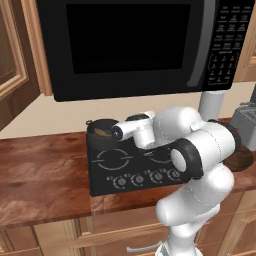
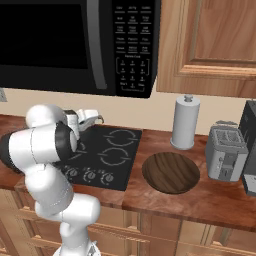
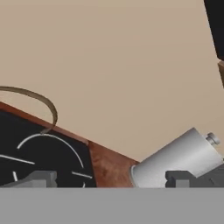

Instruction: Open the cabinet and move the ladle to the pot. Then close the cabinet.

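The small dark pot (image 1: 102, 128) sits on the back left burner of the black stove (image 1: 112, 175). Something bronze-brown shows inside it, likely the ladle's bowl (image 1: 104, 132). In the hand view the ladle's thin curved handle (image 3: 41, 99) arcs over the stove's back edge at upper left. My gripper (image 3: 111, 177) is open, its fingertips (image 3: 40, 177) wide apart with nothing between them. It hovers over the back of the stove, just right of the pot (image 1: 146, 117). A brown wooden wall cabinet (image 1: 11, 55) hangs left of the microwave; I cannot tell whether it is open.
A black microwave (image 1: 135, 45) hangs low over the stove. A paper towel roll (image 2: 186, 122), a round wooden board (image 2: 171, 172) and a toaster (image 2: 227, 152) stand on the counter to the right. Another wall cabinet (image 2: 215, 45) hangs above them. My own arm blocks the stove's right half in the left base view.
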